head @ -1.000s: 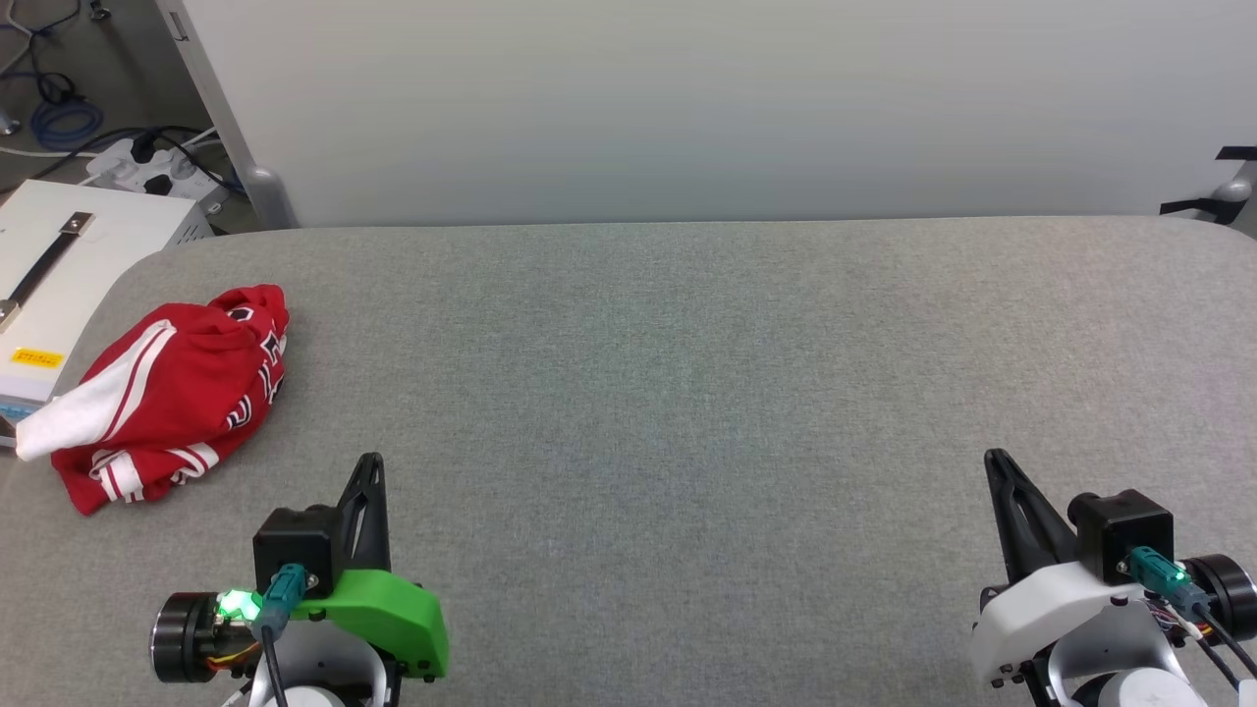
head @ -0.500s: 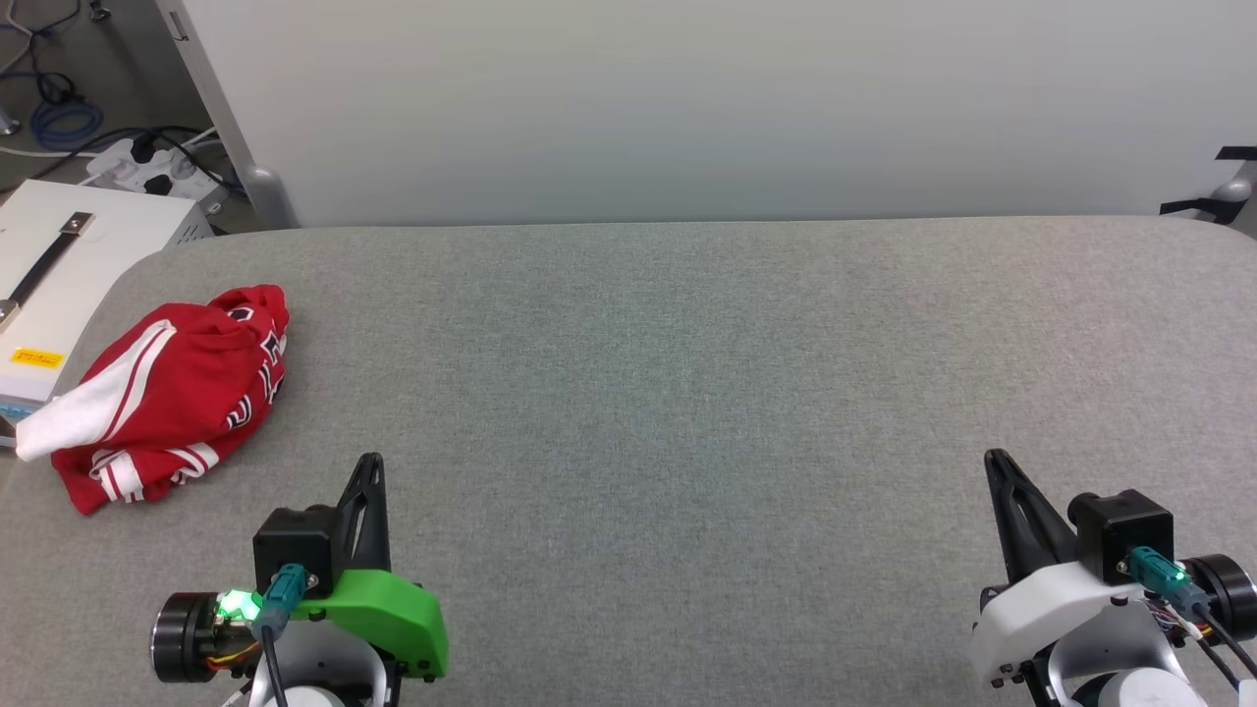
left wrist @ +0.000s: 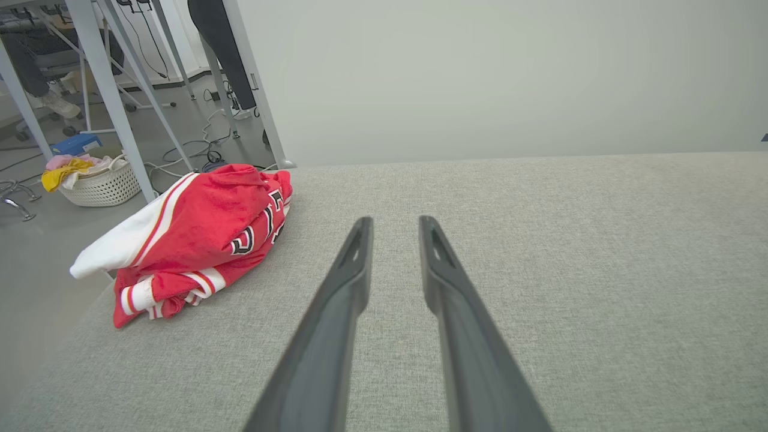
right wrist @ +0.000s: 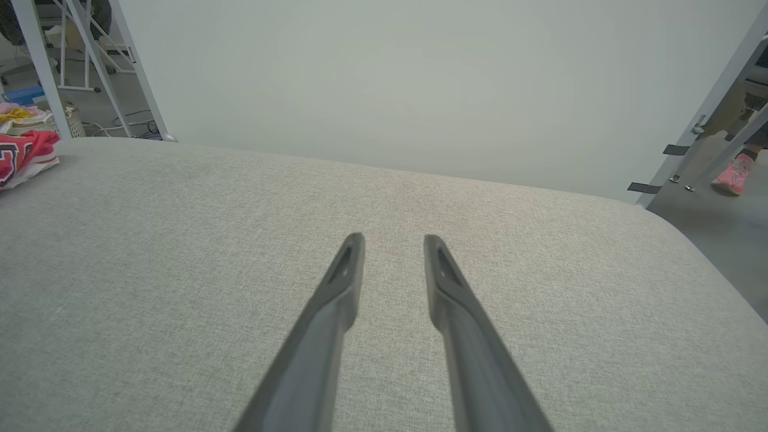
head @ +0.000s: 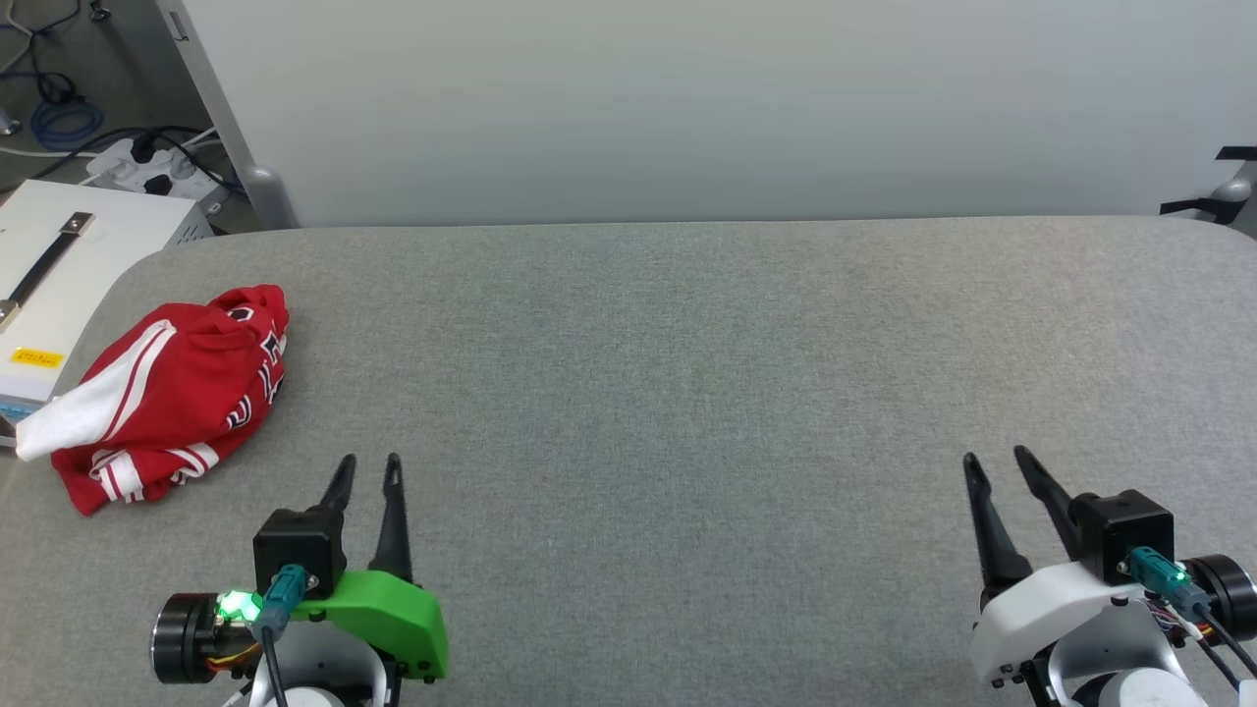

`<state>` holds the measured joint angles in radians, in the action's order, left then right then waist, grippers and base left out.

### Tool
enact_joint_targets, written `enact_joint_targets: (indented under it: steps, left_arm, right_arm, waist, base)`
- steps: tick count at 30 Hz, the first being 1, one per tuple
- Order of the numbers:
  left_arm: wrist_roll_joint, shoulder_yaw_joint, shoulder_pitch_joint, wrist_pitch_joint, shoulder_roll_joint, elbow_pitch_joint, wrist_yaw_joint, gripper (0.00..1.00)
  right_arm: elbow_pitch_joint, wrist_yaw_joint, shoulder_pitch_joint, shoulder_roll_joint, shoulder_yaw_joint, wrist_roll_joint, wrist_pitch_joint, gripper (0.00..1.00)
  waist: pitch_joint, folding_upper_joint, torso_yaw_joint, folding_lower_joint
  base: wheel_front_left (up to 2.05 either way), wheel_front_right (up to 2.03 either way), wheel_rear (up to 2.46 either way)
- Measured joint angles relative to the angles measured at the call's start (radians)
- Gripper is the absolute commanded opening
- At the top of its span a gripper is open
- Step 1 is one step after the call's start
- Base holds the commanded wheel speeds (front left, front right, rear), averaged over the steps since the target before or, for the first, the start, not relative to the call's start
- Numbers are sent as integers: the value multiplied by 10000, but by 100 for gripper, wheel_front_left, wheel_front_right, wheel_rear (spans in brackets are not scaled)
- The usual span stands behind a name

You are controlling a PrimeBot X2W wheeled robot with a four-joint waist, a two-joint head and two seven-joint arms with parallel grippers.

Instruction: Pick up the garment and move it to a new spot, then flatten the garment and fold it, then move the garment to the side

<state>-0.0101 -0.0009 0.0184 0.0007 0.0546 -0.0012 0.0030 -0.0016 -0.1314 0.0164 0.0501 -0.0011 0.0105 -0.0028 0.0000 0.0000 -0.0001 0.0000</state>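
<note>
The garment (head: 172, 393), a red jersey with a white sleeve and striped trim, lies crumpled at the left end of the grey padded table (head: 687, 373), its white sleeve hanging over the edge. The left wrist view has the garment (left wrist: 198, 234) to the left of the fingers; the right wrist view catches a bit of the garment (right wrist: 24, 157) at its far left. My left gripper (head: 368, 466) stands open and empty near the front edge, right of the garment, also seen as the left gripper (left wrist: 393, 223). My right gripper (head: 997, 460) is open and empty at the front right, again as the right gripper (right wrist: 390, 240).
A pale partition wall (head: 687, 108) stands behind the table. A white box with a strap handle (head: 59, 285) sits off the left edge, with cables and a power strip (head: 147, 167) on the floor. A laundry basket (left wrist: 102, 183) stands by metal legs.
Both grippers have opened: their fingers were together in the earlier frames and now stand apart. The garment has not moved.
</note>
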Motion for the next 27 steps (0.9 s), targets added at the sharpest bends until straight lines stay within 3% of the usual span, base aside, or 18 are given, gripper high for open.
enact_joint_targets:
  steps: [27]
  left_arm:
    - [-196,-290,0,-443,0,-58,293,100]
  right_arm:
    - [-165,0,3,-2,-263,489,-458,100]
  waist:
    - [32,0,8,0]
  base:
    - [0,0,0]
